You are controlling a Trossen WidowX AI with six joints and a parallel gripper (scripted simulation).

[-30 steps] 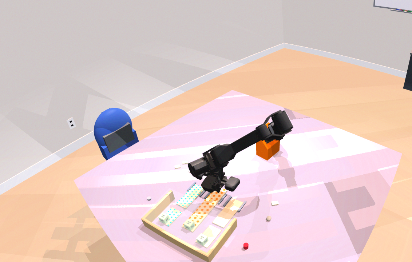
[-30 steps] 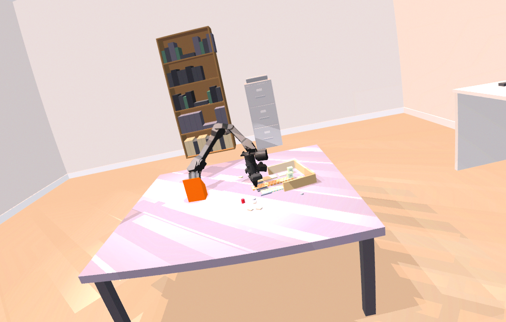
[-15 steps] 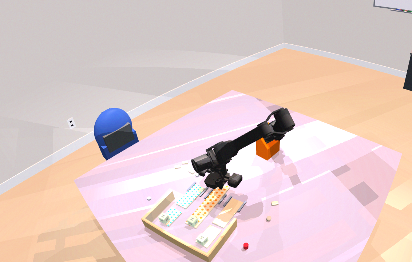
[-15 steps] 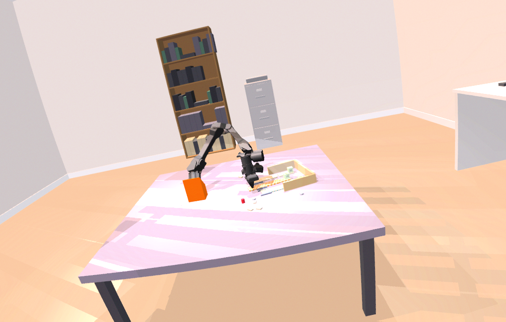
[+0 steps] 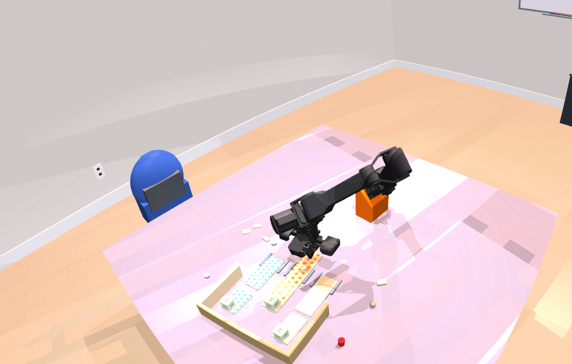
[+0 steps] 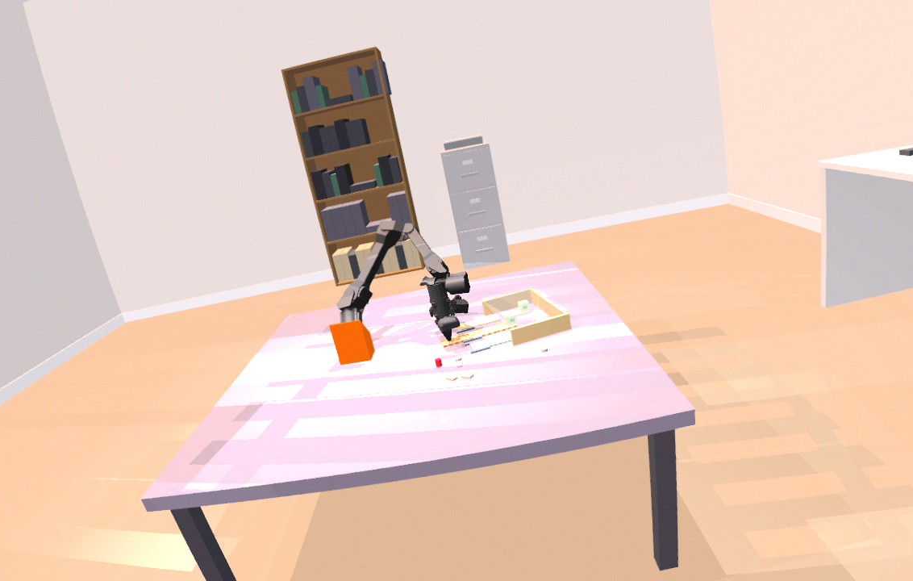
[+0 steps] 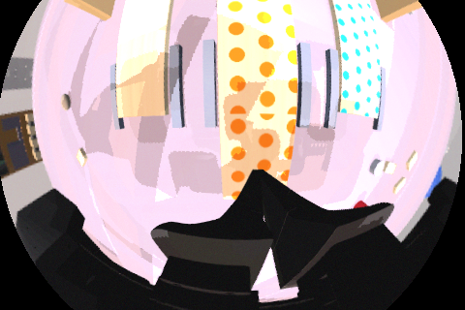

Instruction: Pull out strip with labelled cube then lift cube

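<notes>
The middle strip (image 5: pixel 294 277) (image 7: pixel 252 58), with orange and yellow dots, is unbroken; a pale cube (image 5: pixel 272 302) with dark marks stands on its far end. The cyan-dotted strip (image 5: pixel 261 273) (image 7: pixel 357 48) has a gap before its end piece (image 5: pixel 240 299), which bears another cube (image 5: pixel 227 303). The plain cream strip (image 5: pixel 313 299) (image 7: pixel 145 34) has a gap too, with a third cube (image 5: pixel 280 332) on its end piece. My gripper (image 5: pixel 310 256) (image 6: pixel 448 338) (image 7: pixel 258 173) is shut and empty, its tips down at the near end of the middle strip; contact is hidden.
A low wooden frame (image 5: pixel 251 333) (image 6: pixel 539 330) surrounds the cube ends on three sides. Grey rails (image 5: pixel 335 286) (image 7: pixel 303 82) flank the strips. A red cylinder (image 5: pixel 341 342) lies outside the frame; another red piece (image 6: pixel 438 362) (image 7: pixel 359 204) and pale chips (image 6: pixel 467 374) lie beyond the cyan side.
</notes>
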